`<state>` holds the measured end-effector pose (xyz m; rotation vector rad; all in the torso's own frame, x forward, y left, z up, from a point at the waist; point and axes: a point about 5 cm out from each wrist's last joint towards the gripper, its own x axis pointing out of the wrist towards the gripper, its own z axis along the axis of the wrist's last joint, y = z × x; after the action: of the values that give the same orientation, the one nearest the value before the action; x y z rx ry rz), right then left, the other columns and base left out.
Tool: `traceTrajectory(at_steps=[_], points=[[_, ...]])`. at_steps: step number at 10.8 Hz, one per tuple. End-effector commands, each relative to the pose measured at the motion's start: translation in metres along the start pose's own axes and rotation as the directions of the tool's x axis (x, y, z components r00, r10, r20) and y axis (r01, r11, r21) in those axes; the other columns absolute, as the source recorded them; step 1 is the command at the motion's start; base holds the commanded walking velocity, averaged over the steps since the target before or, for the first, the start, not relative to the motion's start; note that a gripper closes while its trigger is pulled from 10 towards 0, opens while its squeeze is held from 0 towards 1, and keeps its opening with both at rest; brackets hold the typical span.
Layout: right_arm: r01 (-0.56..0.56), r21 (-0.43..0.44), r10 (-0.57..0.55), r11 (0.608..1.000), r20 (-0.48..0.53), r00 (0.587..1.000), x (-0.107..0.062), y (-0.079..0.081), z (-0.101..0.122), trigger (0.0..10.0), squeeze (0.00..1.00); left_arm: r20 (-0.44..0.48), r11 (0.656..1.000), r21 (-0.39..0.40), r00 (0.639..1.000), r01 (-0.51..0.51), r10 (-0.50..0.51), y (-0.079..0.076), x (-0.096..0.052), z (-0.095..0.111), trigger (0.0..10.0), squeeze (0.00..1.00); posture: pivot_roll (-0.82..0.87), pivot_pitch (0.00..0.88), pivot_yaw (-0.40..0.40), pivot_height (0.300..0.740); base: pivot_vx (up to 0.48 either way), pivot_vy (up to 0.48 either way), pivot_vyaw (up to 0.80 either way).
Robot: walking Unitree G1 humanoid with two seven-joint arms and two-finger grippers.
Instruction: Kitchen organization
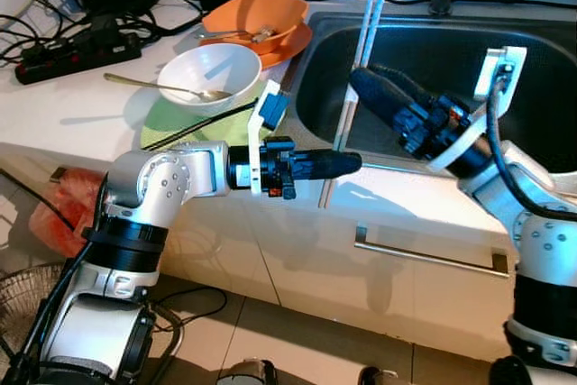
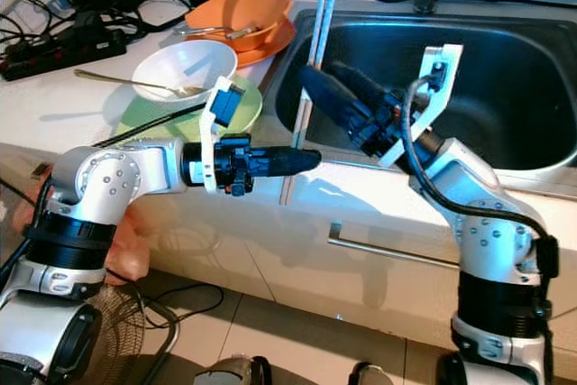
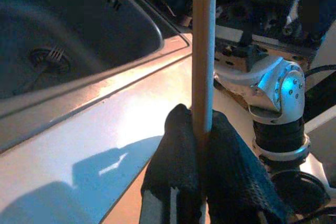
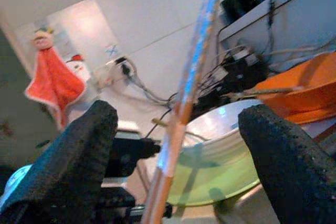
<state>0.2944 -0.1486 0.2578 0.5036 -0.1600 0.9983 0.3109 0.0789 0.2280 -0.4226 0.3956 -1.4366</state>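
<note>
A pair of long pale chopsticks [image 1: 359, 60] stands tilted over the left rim of the steel sink [image 1: 541, 69]. My left gripper [image 1: 352, 162] is shut on the chopsticks' lower part above the counter's front edge; the left wrist view shows the chopsticks [image 3: 202, 51] pinched between the black fingers [image 3: 231, 145]. Higher up, my right gripper [image 2: 325, 71] is open, with one finger on either side of the chopsticks [image 4: 191, 72] and not touching them. A fork [image 3: 44, 59] lies at the sink drain.
A white bowl [image 1: 209, 69] with a spoon sits on a green plate [image 1: 167, 128], a black cable [image 1: 198, 123] across it. An orange bowl [image 1: 252, 13] stands behind. Power strip and cables [image 1: 77, 51] lie at back left. Cabinet handle [image 1: 428, 257] is below the counter.
</note>
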Motion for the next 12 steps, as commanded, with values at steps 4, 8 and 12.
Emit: traceTrajectory(at_steps=[4, 8, 12], points=[[-0.055, 0.046, 0.059, 0.997, -0.092, 0.994, 0.005, -0.003, -0.014, 10.0, 0.00, 0.005, 0.998, 0.019, 0.999, 0.052, -0.052, -0.009, 0.003, 0.003, 0.0, 0.00, 0.06, 0.101, 0.130, 0.740, 0.000, 0.000, 0.00], [-0.070, 0.062, 0.077, 0.996, -0.115, 0.990, 0.011, -0.010, -0.018, 0.0, 0.00, -0.015, 0.999, 0.026, 0.999, 0.047, -0.047, -0.009, 0.004, -0.002, 0.0, 0.00, 0.06, 0.103, 0.126, 0.740, 0.000, 0.000, 0.00], [-0.082, 0.039, 0.086, 0.996, -0.124, 0.989, 0.013, -0.014, -0.011, 0.0, 0.00, -0.018, 0.999, 0.015, 0.999, 0.042, -0.041, -0.007, 0.002, -0.005, 0.0, 0.00, 0.05, 0.104, 0.120, 0.740, 0.000, 0.000, 0.00]])
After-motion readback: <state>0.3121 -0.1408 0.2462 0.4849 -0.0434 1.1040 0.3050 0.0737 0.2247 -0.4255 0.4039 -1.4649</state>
